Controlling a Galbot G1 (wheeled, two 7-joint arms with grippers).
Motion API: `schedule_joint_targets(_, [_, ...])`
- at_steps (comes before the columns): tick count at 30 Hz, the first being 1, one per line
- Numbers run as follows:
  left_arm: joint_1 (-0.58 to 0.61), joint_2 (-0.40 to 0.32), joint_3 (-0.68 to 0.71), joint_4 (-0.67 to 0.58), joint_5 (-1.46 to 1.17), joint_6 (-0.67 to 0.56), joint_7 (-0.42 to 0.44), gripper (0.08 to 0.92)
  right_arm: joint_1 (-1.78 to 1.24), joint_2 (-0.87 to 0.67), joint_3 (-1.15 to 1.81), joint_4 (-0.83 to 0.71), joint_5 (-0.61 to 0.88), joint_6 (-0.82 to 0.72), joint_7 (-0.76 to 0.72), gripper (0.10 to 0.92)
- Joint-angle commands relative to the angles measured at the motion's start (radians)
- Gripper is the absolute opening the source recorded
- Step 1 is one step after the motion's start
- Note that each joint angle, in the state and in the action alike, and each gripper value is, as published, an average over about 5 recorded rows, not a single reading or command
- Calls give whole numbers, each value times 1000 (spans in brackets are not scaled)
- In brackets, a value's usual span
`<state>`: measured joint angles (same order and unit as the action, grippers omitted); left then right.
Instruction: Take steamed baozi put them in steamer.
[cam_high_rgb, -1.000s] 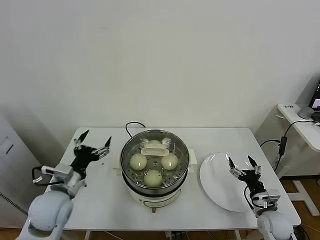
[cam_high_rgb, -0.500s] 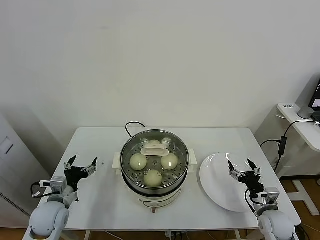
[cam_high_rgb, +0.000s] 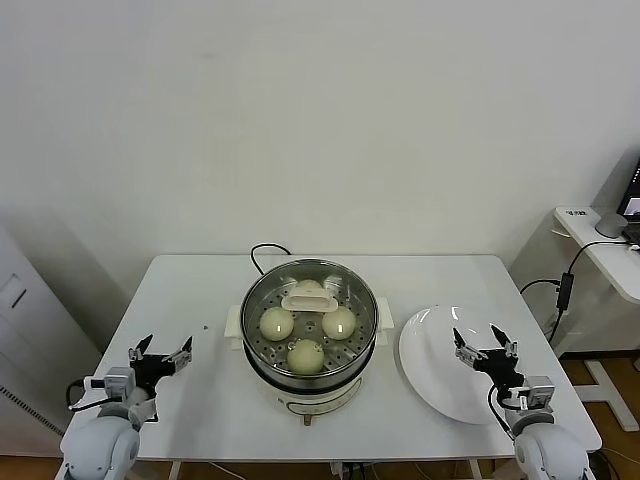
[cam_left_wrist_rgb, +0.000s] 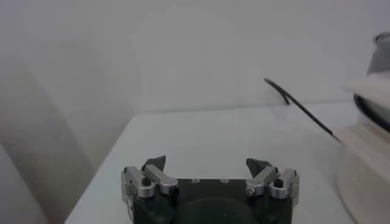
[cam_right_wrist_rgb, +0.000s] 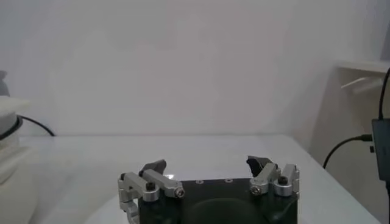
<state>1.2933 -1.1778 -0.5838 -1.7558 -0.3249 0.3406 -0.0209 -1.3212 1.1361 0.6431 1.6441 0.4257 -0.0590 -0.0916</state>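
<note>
Both grippers, left (cam_high_rgb: 160, 351) and right (cam_high_rgb: 478, 343), hang open and empty: the buns (cam_high_rgb: 277, 322) sit between them in the steamer (cam_high_rgb: 258, 298), apparently finished.

A white table (cam_high_rgb: 190, 400) carries the steamer (cam_high_rgb: 309, 330) at its middle, with a black cable (cam_high_rgb: 262, 252) trailing from it toward the far edge. To the right of the steamer, just beside it, a flat white plate (cam_high_rgb: 432, 372) lies on the tabletop.
</note>
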Motion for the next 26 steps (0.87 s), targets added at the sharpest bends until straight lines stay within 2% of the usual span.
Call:
schedule_joint_targets(1, [10, 0, -5, 8, -17, 8, -8, 823, -2, -1, -4, 4, -4, -18, 9, 823])
schedule_joint_targets(26, [15, -5, -6, -40, -15, 38, -8, 823, -6, -6, 2, 10, -22, -32, 7, 823])
